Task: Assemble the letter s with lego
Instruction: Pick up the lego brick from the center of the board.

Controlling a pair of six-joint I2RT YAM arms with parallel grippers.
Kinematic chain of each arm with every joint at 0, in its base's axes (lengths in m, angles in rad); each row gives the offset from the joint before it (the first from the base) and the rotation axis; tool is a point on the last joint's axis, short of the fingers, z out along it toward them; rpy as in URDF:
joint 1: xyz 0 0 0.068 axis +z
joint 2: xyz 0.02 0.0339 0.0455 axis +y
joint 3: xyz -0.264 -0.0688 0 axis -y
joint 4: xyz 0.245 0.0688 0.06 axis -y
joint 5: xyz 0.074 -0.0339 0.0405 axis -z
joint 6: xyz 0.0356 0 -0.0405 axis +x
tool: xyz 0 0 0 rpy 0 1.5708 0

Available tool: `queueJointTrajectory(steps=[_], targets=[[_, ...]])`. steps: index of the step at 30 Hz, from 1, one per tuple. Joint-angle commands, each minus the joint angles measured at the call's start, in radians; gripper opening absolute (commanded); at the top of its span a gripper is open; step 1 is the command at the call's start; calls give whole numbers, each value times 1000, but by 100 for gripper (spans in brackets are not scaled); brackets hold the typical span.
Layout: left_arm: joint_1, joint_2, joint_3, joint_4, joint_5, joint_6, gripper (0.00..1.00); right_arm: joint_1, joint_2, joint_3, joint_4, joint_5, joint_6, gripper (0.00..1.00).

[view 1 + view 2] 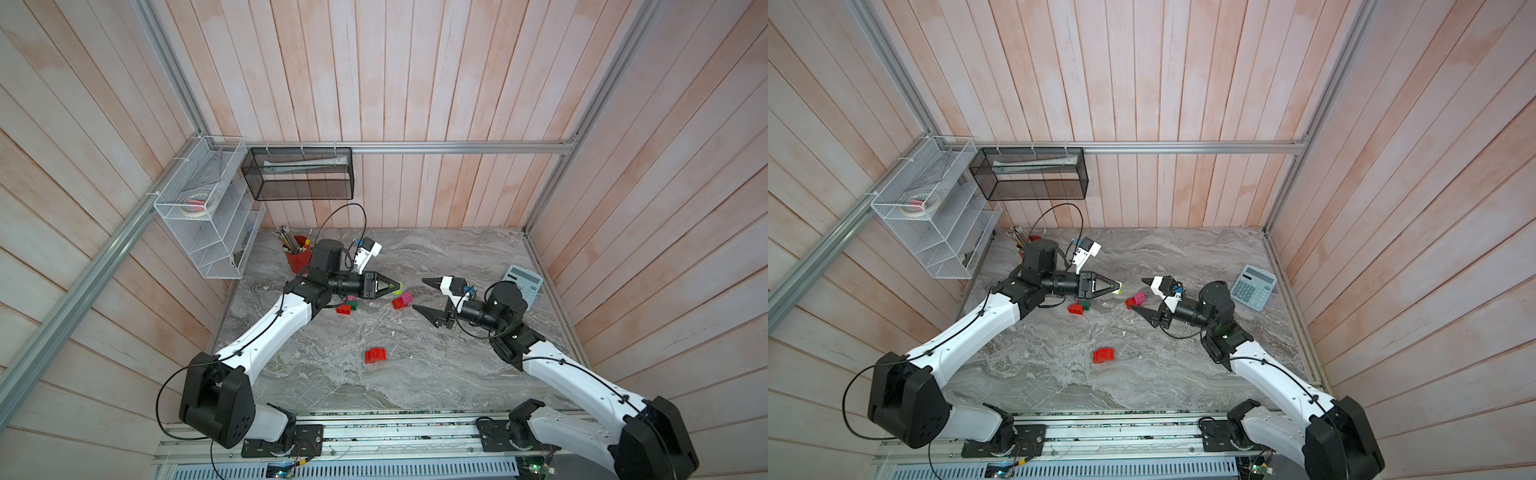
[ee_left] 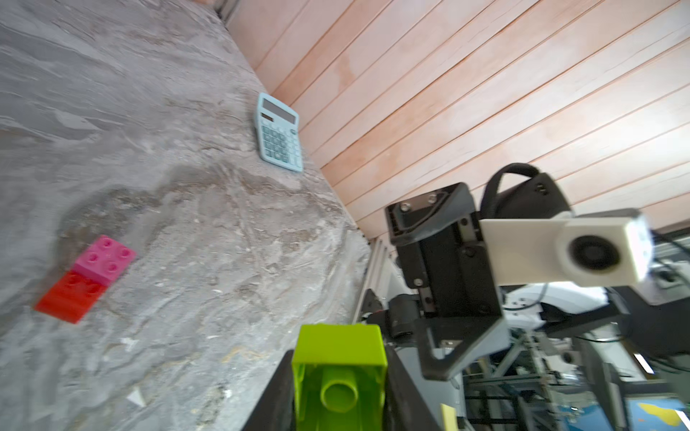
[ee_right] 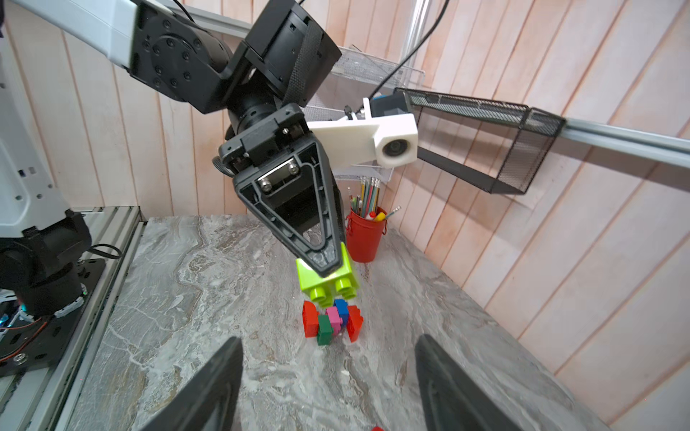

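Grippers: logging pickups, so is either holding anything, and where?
Left gripper pinches the lime brick across its side walls; right gripper is open, holding nothing.

Pinkish plank walls [image 1: 415,83] enclose a grey marbled tabletop [image 1: 436,374].

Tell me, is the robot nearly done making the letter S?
Not nearly. No S shows yet: just a pink brick sitting on a red brick, and a little clump of red, green, pink and blue bricks. The left jaws are shut on a lime brick in the air; the right jaws are open and empty. A red pair lies apart, so most joining is left.
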Motion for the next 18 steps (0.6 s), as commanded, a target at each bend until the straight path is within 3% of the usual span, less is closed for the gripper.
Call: queueJointTrajectory(steps=[1,8,18], targets=[[5,-45,-41,262,102,-270,35,18,36,70,35,-71,-52,73],[3,-96,-114,438,124,-452,35,65,88,150,6,-52,-115,69],[2,-108,-125,476,130,-493,35,82,141,207,25,-79,-80,53]])
